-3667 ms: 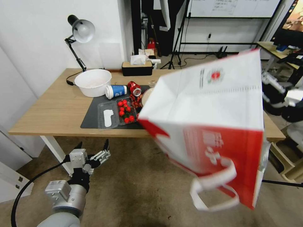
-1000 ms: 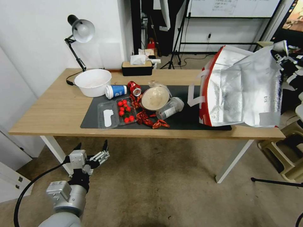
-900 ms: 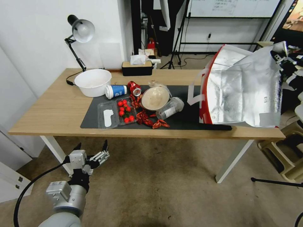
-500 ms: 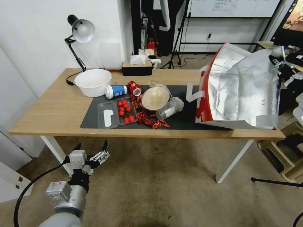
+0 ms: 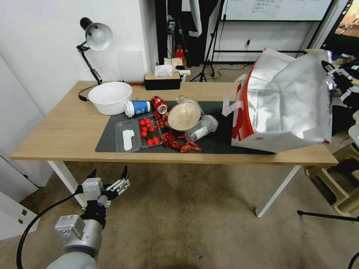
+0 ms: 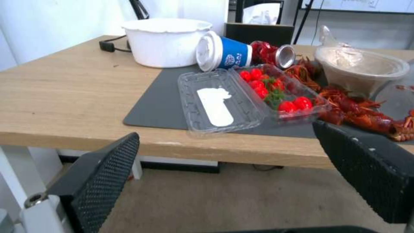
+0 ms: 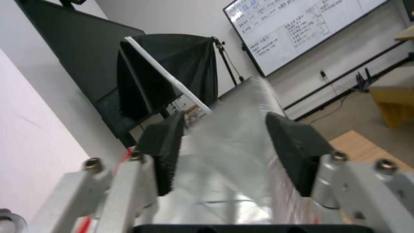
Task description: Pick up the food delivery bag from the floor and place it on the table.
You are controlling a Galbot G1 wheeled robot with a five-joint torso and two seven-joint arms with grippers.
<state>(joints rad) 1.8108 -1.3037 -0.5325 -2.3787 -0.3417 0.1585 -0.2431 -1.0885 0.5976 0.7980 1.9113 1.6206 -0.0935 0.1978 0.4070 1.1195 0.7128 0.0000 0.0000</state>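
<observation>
At right of the head view: the food delivery bag [image 5: 284, 101] on the table [image 5: 71, 127].

Bag resting at the table's right end, its base partly on the dark grey mat [image 5: 220, 138], tilted so that the open mouth and silver foil lining face the camera; one red side panel and a white handle show on its left side. Right gripper [image 7: 224, 149] at the bag's upper right edge, its black pads spread apart, with foil lying between them and not pinched. Left gripper [image 5: 109, 178] at lower left of the head view, at about tabletop height in front of the table, fingers wide apart and holding nothing. Centre of the mat: a beige bowl [image 5: 110, 97], a blue cup [image 5: 137, 108] on its side and a clear tray of tomatoes [image 5: 149, 131].
</observation>
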